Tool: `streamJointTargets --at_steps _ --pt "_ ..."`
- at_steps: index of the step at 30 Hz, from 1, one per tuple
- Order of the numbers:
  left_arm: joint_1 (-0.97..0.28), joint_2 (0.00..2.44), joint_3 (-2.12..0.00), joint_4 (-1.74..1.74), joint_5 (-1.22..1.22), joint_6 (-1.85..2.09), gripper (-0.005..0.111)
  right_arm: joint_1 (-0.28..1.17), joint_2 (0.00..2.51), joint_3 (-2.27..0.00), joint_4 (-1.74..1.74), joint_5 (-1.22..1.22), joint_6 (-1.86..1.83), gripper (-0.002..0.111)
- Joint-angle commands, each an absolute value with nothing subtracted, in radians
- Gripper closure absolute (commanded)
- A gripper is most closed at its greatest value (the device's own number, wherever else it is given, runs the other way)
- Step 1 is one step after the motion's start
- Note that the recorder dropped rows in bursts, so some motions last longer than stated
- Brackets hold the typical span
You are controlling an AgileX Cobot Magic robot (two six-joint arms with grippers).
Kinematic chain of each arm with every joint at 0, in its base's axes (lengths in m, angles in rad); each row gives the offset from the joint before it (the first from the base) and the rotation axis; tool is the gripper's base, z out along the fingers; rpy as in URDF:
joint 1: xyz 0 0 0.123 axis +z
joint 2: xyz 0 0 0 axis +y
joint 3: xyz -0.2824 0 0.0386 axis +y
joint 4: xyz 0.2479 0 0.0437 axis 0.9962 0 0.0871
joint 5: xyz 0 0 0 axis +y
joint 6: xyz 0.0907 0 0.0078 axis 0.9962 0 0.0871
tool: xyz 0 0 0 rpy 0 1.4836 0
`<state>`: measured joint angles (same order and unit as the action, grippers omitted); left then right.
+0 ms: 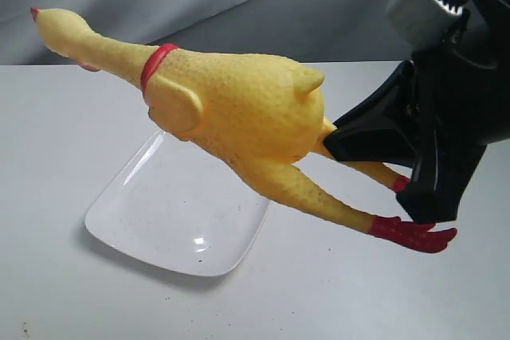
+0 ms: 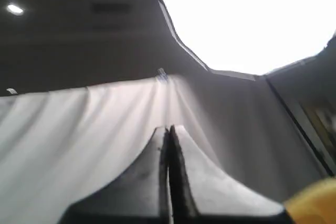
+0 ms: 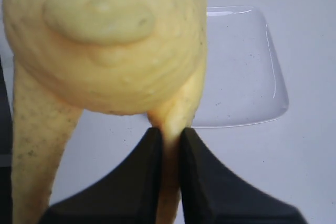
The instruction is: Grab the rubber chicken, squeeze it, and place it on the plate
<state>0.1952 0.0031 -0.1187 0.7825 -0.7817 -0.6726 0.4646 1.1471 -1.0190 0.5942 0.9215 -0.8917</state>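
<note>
The yellow rubber chicken [image 1: 239,101] hangs in the air above the white square plate [image 1: 159,212], head pointing far left, red feet to the right. My right gripper [image 1: 351,137] is shut on one of its legs. In the right wrist view the black fingers [image 3: 142,177] pinch that leg, with the chicken's body [image 3: 105,40] filling the view ahead and the plate [image 3: 247,77] on the table beyond. My left gripper [image 2: 169,129] is shut with nothing in it and points up at grey cloth; a yellow bit of the chicken [image 2: 315,205] shows at the corner.
The white table [image 1: 343,284] spreads around the plate. A grey cloth backdrop [image 1: 239,5] hangs behind it. The right arm's black body [image 1: 462,77] fills the upper right of the exterior view. A bright ceiling light [image 2: 252,19] shows in the left wrist view.
</note>
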Motion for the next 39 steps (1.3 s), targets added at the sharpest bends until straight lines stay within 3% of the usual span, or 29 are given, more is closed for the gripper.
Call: streamJointTargets --at_steps 1,6,8,16,25,36,39 --pt "0.194 0.11 -0.274 1.402 -0.819 -0.992 0.09 0.47 1.137 -1.019 0.634 0.904 -0.888 0.108" --pt "0.116 0.349 -0.424 1.65 -0.912 -1.145 0.043 0.47 1.137 -1.019 0.651 0.902 -0.888 0.108" --pt "0.079 0.433 -0.455 1.655 -0.914 -1.152 0.032 0.47 1.137 -1.019 0.661 0.904 -0.888 0.108" --pt "-0.127 0.761 -0.508 1.667 -0.847 -0.788 0.032 0.47 1.137 -1.019 0.675 0.945 -0.882 0.108" --pt "-0.335 0.835 -0.542 1.549 -0.658 -0.414 0.032 0.47 1.137 -0.973 0.677 0.947 -0.884 0.108" --pt "-0.411 0.948 -0.552 1.541 -0.625 -0.355 0.032 0.47 1.181 -0.973 0.727 0.938 -0.903 0.108" --pt "-0.411 0.956 -0.552 1.512 -0.625 -0.329 0.039 0.47 1.191 -0.973 0.738 0.938 -0.914 0.108"
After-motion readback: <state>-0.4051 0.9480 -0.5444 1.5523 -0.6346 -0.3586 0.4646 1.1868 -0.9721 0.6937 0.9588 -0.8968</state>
